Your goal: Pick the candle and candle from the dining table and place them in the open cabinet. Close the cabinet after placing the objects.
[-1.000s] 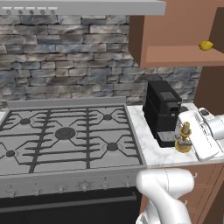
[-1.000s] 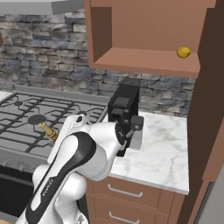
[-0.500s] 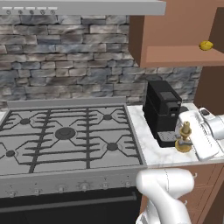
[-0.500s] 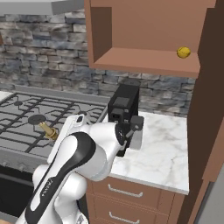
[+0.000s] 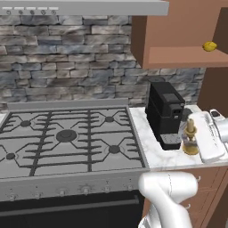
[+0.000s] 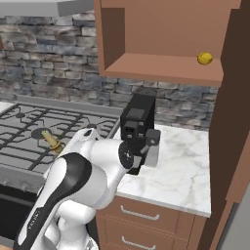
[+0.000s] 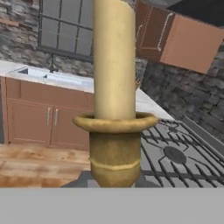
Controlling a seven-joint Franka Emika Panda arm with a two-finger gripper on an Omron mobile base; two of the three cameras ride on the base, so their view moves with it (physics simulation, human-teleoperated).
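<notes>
The candle (image 5: 190, 138) on its brass candlestick is gripped by the tool (image 5: 196, 144), arm folded low beside the coffee machine (image 5: 164, 113)

Home kitchen, gas stove (image 5: 67, 138), stone backsplash (image 5: 67, 62), coffee machine (image 5: 165, 113), wood cabinet (image 6: 161, 39)

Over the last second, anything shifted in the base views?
Yes, the hand and the held candle shifted slightly. The hand holds the yellow candle on its brass candlestick beside the black coffee machine, above the white marble counter, as before. The small yellow object sits on the shelf of the open brown wooden wall cabinet in the same spot, and the camera has not moved.
</notes>
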